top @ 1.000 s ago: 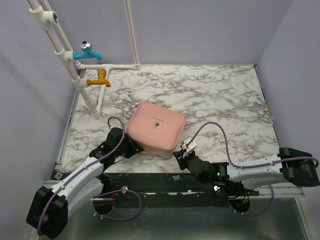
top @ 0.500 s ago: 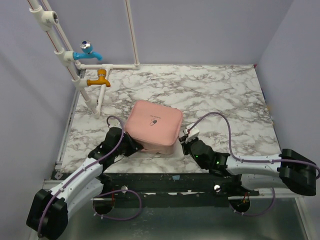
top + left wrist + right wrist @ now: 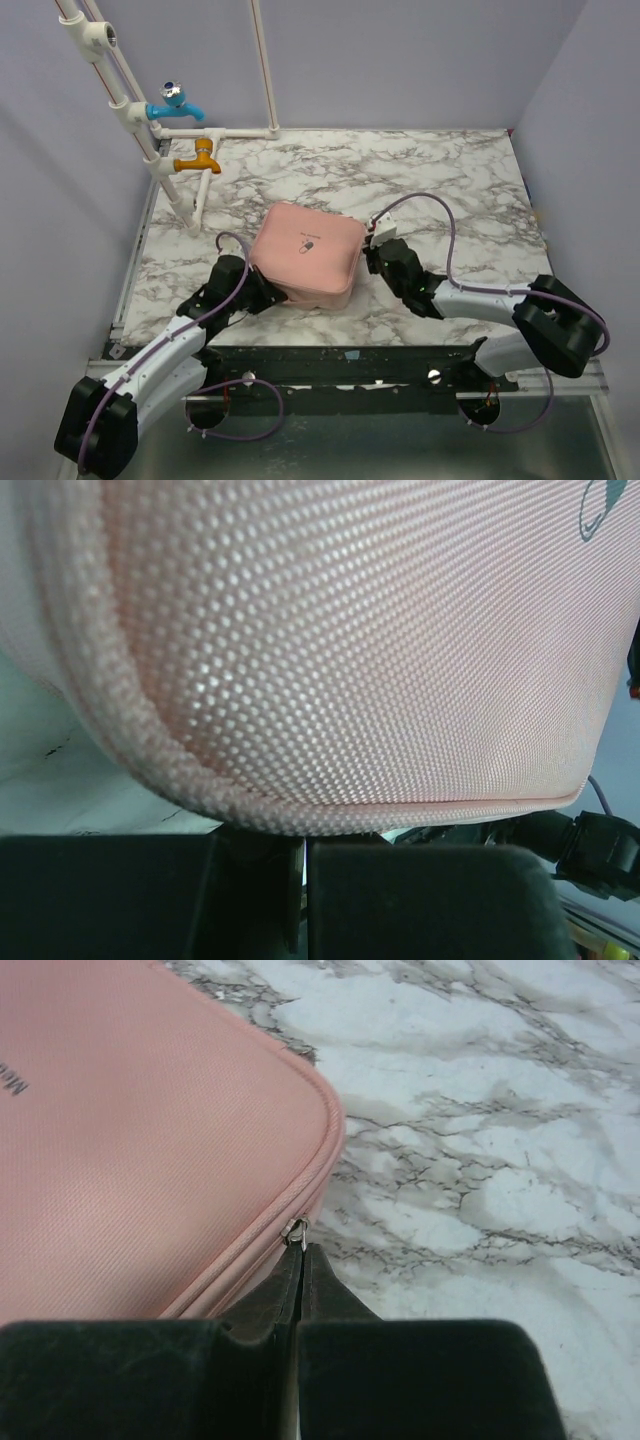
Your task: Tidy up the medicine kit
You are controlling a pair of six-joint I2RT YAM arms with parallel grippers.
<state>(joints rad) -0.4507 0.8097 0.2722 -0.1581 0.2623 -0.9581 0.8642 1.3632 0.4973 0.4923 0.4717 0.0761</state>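
The medicine kit [image 3: 305,252] is a pink soft case lying closed on the marble table, its pill logo facing up. My right gripper [image 3: 372,255] is at the case's right side, near its far right corner. In the right wrist view the right gripper [image 3: 300,1250] is shut on the small metal zipper pull [image 3: 296,1228] at the case's seam [image 3: 318,1175]. My left gripper [image 3: 268,292] is pressed against the case's near left side. The left wrist view shows the left gripper [image 3: 303,848] shut just under the case's rounded edge [image 3: 330,815]; whatever lies between its fingers is hidden.
A white pipe frame stands at the back left with a blue tap [image 3: 175,103] and an orange tap [image 3: 200,158]. The marble table [image 3: 450,190] stretches bare behind and to the right of the case. Walls close in on three sides.
My right gripper has travelled from the case's near right corner along its right side toward the far corner, with the zipper pull in it. The case turned slightly. The left arm barely moved.
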